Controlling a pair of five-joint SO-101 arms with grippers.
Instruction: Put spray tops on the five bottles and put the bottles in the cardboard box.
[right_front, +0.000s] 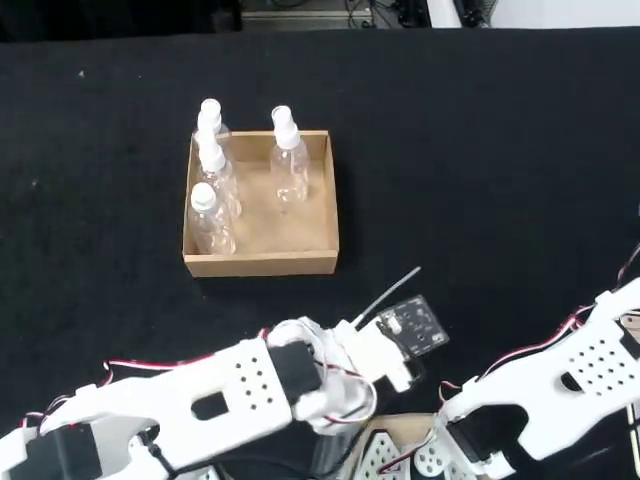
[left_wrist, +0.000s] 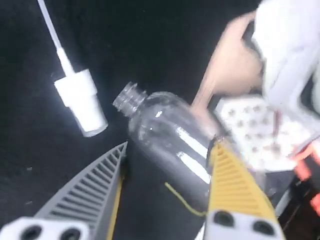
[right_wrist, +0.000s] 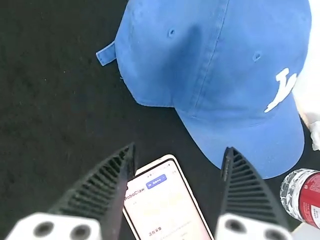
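A clear bottle (left_wrist: 170, 145) with a bare threaded neck lies on the black cloth between the fingers of my left gripper (left_wrist: 170, 145). The gripper is open; the bottle touches the yellow finger (left_wrist: 232, 180) and stands apart from the grey one (left_wrist: 97, 182). A white spray top (left_wrist: 82, 105) with its long tube lies loose beside the bottle's neck; its tube (right_front: 395, 290) points past the right side of the cardboard box (right_front: 260, 264). Several bottles with white tops (right_front: 288, 155) stand in the box. My right gripper (right_wrist: 177, 150) hangs open with nothing in it.
Under the right gripper lie a phone (right_wrist: 165, 200), a blue cap (right_wrist: 215, 75) and a red-labelled bottle (right_wrist: 302, 192). The left arm (right_front: 230, 385) stretches across the near edge and the right arm (right_front: 560, 380) stands at the near right. Black cloth surrounds the box.
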